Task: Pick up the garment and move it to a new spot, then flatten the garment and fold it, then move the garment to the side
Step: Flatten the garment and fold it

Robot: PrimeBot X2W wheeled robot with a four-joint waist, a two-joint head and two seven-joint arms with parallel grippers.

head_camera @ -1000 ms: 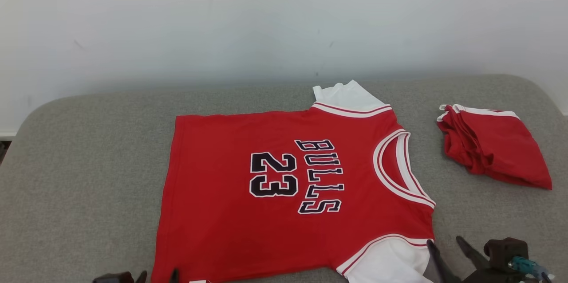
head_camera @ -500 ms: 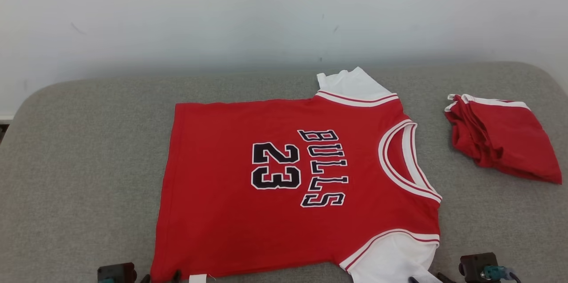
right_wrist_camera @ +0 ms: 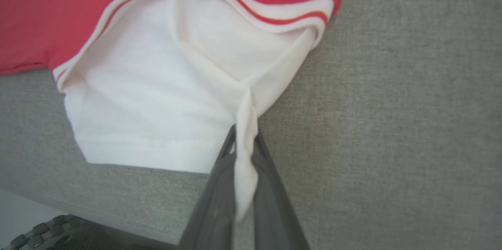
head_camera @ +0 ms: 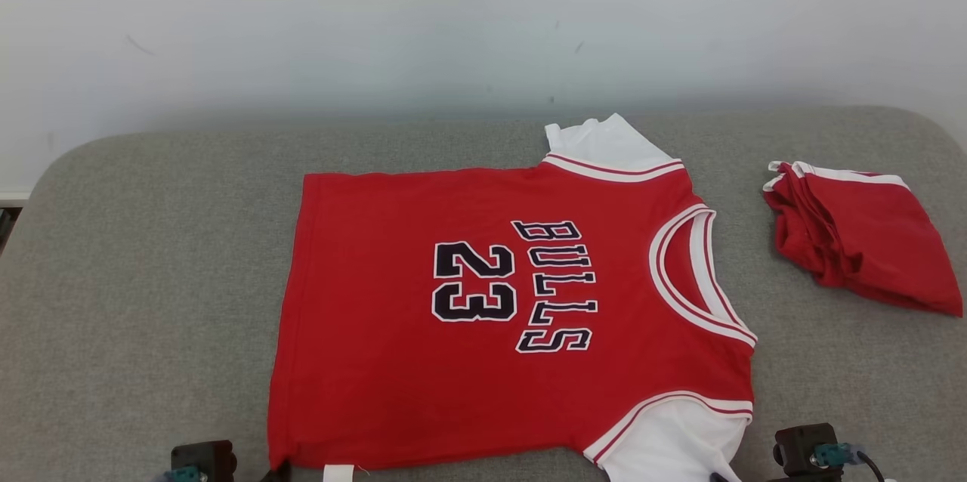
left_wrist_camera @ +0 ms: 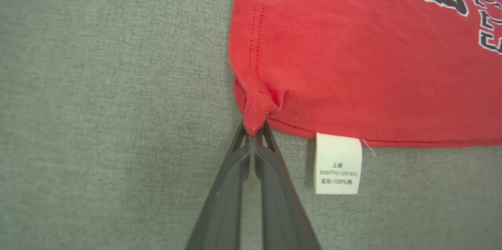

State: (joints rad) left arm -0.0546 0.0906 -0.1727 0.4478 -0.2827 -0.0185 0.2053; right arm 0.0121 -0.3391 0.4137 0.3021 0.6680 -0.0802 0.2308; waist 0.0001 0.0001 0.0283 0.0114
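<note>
Grey desk [head_camera: 151, 278], jersey [head_camera: 378, 361] flat. Left claw [left_wrist_camera: 254, 129] pinches hem corner [left_wrist_camera: 255, 111], right claw [right_wrist_camera: 245, 138] pinches white sleeve [right_wrist_camera: 157, 105]. Both bites thin: uneven lift could slip one, bunching cloth.

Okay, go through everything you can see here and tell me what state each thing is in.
Red jersey: spread flat, print side up.
Near white sleeve: flat, its corner pinched.
Care label: lying flat outside the hem.
Second red garment: folded, lying apart.
Left gripper: shut on the jersey's hem corner.
Right gripper: shut on the sleeve.
</note>
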